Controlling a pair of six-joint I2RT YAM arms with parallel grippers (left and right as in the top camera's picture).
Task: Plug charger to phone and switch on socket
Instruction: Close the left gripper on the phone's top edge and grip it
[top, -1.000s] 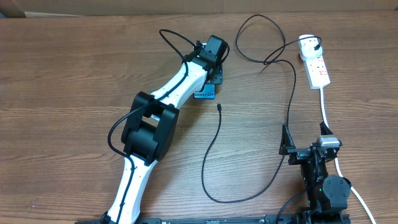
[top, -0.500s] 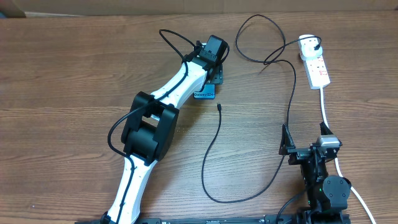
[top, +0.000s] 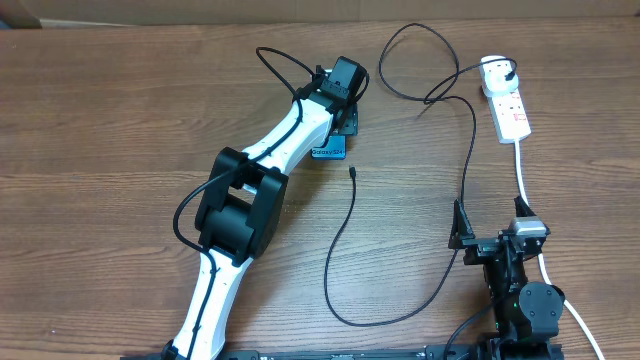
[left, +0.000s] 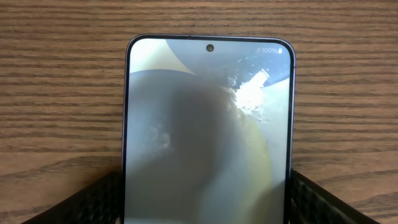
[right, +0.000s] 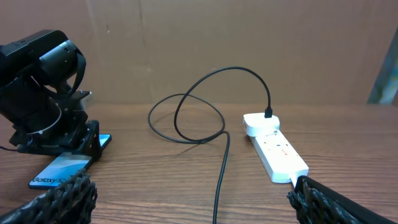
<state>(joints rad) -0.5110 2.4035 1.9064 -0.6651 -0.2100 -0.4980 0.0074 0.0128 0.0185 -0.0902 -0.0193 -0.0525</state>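
The phone (left: 208, 124) lies flat on the wooden table, screen up. In the overhead view only its light-blue bottom end (top: 328, 152) shows from under the left arm. My left gripper (left: 205, 199) has a finger against each long edge of the phone. The charger's black connector tip (top: 353, 172) lies loose on the table just right of the phone. Its thin black cable (top: 466, 170) loops round to a white plug (top: 497, 68) in the socket (top: 510, 108). My right gripper (right: 193, 199) is wide open and empty, raised at the front right, with the cable (right: 221, 168) running between its fingers and the socket (right: 277, 149) ahead of it.
The socket's thick white cord (top: 522, 175) runs down to the right arm's base (top: 525, 300). The cable makes a big loop (top: 420, 60) at the back and another (top: 370, 318) near the front edge. A brown wall stands behind the table.
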